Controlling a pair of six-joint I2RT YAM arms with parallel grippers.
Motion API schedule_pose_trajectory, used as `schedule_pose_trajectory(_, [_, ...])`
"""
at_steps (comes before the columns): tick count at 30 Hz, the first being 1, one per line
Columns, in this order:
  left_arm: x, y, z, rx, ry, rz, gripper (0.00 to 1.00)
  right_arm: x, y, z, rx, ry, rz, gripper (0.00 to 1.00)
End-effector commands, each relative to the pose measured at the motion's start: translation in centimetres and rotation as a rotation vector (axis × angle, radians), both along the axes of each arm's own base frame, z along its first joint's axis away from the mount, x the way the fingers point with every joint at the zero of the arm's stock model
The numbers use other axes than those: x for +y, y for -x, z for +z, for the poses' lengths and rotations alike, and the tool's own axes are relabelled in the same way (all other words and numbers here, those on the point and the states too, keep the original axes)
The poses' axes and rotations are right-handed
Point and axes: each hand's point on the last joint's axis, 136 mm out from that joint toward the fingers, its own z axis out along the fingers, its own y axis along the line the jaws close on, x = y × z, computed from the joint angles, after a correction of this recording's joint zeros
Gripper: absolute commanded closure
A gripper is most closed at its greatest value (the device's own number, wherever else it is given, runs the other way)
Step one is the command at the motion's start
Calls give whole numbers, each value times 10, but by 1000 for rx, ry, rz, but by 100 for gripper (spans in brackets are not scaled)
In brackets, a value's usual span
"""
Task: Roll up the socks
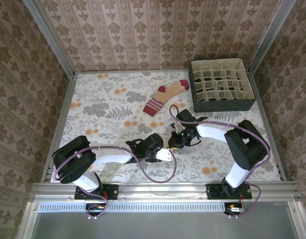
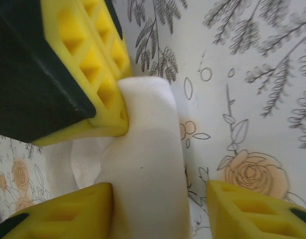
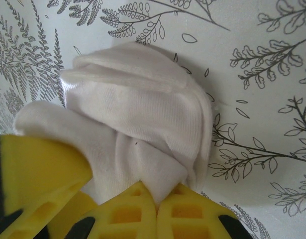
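Pinches a tuck of the cream sock (image 3: 143, 114) in the right claw (image 3: 156, 194), fingers pressed together on the cloth — probably to stop the bundle springing open. Brackets the same bundle with the left claw (image 2: 155, 196), spread: touches fabric with one finger and leaves a strip of bare counter (image 2: 252, 99) before the other, so cradles rather than grips, by the look of it. Meets nose to nose over the sock, with one right-claw finger pushed into the roll just ahead of the left claw. Reads as mid-roll: bunched and partly wound, not yet a tidy cylinder, with no telling the cuff stripes from here.

Leaves the tan sock (image 1: 165, 98) flat and untouched well ahead of both claws, and a compartmented box (image 1: 221, 85) further ahead again, off the right claw's outer side, hard against the far corner. Offers plenty of open counter ahead and off the left claw's outer side for turning the roll away. Offers less behind — with the near rail (image 1: 162, 189) close and a purple cable (image 1: 157, 181) looped just behind the left claw, worth minding on any pull back.
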Motion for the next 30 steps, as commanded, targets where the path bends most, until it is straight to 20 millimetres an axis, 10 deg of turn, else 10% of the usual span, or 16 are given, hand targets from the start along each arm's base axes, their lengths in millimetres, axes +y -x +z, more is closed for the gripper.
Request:
schedule_pose_trajectory(1, [9, -4, -15, -12, -85, 30, 61, -29, 27, -28, 102, 159, 2, 100])
schedule_pose_trajectory(8, [6, 7, -14, 84, -80, 18, 100, -27, 25, -7, 71, 133, 10, 94])
schedule_pose_trajectory(14, [1, 20, -12, 307, -15, 78, 100, -27, 12, 22, -36, 97, -11, 62])
schedule_pose_trajectory(30, [2, 12, -4, 815, 36, 258, 100, -22, 6, 21, -105, 52, -37, 59])
